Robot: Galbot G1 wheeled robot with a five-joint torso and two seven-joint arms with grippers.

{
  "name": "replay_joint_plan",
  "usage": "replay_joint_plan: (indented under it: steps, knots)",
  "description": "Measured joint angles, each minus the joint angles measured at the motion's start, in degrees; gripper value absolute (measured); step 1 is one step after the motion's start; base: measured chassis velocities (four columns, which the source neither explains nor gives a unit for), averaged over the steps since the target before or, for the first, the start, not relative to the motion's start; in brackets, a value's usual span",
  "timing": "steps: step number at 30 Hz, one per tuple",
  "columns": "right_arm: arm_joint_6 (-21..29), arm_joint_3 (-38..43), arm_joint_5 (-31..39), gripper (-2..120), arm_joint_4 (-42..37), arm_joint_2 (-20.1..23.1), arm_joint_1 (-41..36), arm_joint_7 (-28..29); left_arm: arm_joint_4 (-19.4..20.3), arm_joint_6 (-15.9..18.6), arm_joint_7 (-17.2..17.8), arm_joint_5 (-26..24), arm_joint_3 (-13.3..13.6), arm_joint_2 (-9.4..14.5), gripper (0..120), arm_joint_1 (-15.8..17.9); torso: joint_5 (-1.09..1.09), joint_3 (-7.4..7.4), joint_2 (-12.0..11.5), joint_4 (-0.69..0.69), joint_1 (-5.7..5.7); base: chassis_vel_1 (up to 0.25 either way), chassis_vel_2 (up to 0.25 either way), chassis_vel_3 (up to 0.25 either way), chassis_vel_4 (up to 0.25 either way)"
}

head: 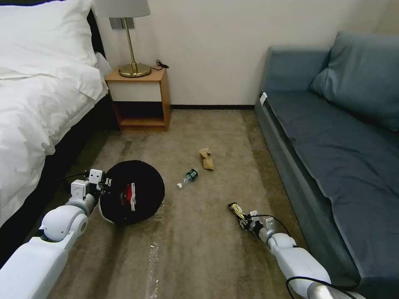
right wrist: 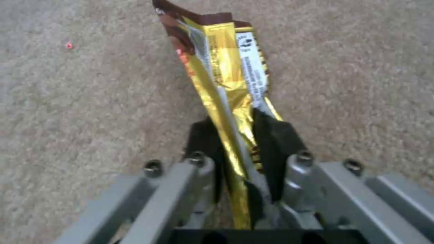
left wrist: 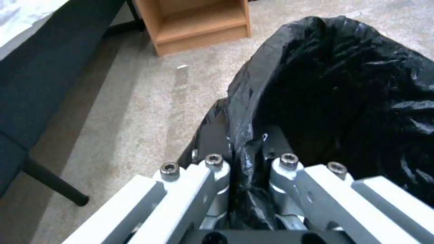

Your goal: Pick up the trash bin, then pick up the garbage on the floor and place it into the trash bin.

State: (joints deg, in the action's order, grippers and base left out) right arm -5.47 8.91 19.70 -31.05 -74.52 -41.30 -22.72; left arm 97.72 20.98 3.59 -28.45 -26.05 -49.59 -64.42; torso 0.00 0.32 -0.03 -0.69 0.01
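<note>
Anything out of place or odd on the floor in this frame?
Litter lies loose on the carpet: a small bottle on its side and crumpled brown paper. The trash bin hangs tilted from the left gripper; the right gripper pinches a yellow wrapper.

Hidden under the black bag: nearly all of the white wall of the trash bin [head: 132, 192], its far side cut by the left wrist view's edge. Pinched between the pads of the left hand [left wrist: 246, 142]: a fold of that bag, its lower end lost behind the linkage. Too small to read: the print on the yellow-and-black wrapper [right wrist: 228, 71], its near end buried inside the clamped right hand [right wrist: 239, 139]. Cropped: bed [head: 37, 87], sofa [head: 332, 137], lamp shade [head: 121, 7].
</note>
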Motion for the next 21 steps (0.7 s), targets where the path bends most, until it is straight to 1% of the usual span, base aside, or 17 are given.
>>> replay_joint_plan:
  steps: [1,2,3,4,5,7,12,14,15,17,18,19,20,21]
  knots:
    - [0.0,0.0,0.0,17,0.0,0.0,0.0,0.0,0.0,0.0,0.0,0.0,0.0,0.0,6,0.0,0.0,0.0,0.0,0.0,0.0,0.0,0.0,0.0,0.0]
    - [-0.01,-0.09,0.21,12,-0.27,0.01,-0.18,-0.02,0.28,0.12,0.09,-0.01,-0.02,0.06,6,-0.14,0.01,0.0,0.0,0.0,0.0,0.0,0.0,0.0,0.0]
    - [-0.01,-0.09,0.21,12,-0.27,0.01,-0.18,-0.02,0.28,0.12,0.09,-0.01,-0.02,0.06,6,-0.14,0.01,0.0,0.0,0.0,0.0,0.0,0.0,0.0,0.0]
    - [0.0,-0.42,0.49,6,-0.74,0.07,-0.46,-0.03,0.48,0.21,0.26,-0.03,0.02,0.24,6,-0.18,0.01,0.0,0.0,0.0,0.0,0.0,0.0,0.0,0.0]
    - [0.0,-0.69,0.62,2,-1.01,0.16,-0.64,-0.02,0.57,0.25,0.32,-0.04,0.07,0.35,6,-0.18,0.01,0.0,0.0,0.0,0.0,0.0,0.0,0.0,0.0]
    - [-0.02,-1.23,0.75,0,-1.84,0.43,-1.06,0.02,0.74,0.38,0.53,-0.06,0.24,0.5,6,-0.07,0.02,0.01,0.0,0.01,0.0,0.0,0.0,0.0,0.0]
    - [-1.02,-1.47,0.81,0,-4.16,0.85,-1.92,0.15,1.07,0.51,0.92,-0.05,0.68,0.12,6,0.3,0.03,0.01,0.0,0.0,0.0,0.0,0.0,0.0,0.0]
    - [-1.99,-1.47,0.92,0,-7.28,1.63,-3.07,0.25,1.07,0.52,1.09,0.07,1.02,-0.52,6,0.42,0.01,0.01,0.0,0.0,0.0,0.0,0.0,0.0,0.0]
    - [-1.99,-1.47,0.92,0,-7.28,1.63,-3.07,0.25,1.07,0.52,1.09,0.07,1.02,-0.52,6,0.42,0.01,0.01,0.0,0.0,0.0,0.0,0.0,0.0,0.0]
    - [-3.83,-1.53,1.29,0,-10.99,2.32,-3.9,0.87,1.07,0.52,1.41,0.13,1.4,-1.2,6,0.71,0.01,0.01,0.0,0.0,0.0,0.0,0.0,0.0,0.0]
    - [-6.23,-1.81,1.05,0,-12.91,2.52,-4.16,1.58,1.07,0.47,1.54,0.19,1.65,-1.49,6,0.93,0.0,0.0,0.0,0.0,0.0,0.0,0.0,0.0,0.0]
    - [-6.23,-1.81,1.05,0,-12.91,2.52,-4.16,1.58,1.07,0.47,1.54,0.19,1.65,-1.49,6,0.93,0.0,0.0,0.0,0.0,0.0,0.0,0.0,0.0,0.0]
    - [-8.56,-2.15,-0.11,0,-15.09,2.65,-4.48,2.1,1.07,0.42,1.67,0.23,1.93,-1.79,6,1.14,0.01,0.01,0.0,0.0,0.0,0.0,0.0,0.0,0.0]
    - [-8.56,-2.15,-0.11,0,-15.09,2.65,-4.48,2.1,1.07,0.42,1.67,0.23,1.93,-1.79,6,1.14,0.01,0.01,0.0,0.0,0.0,0.0,0.0,0.0,0.0]
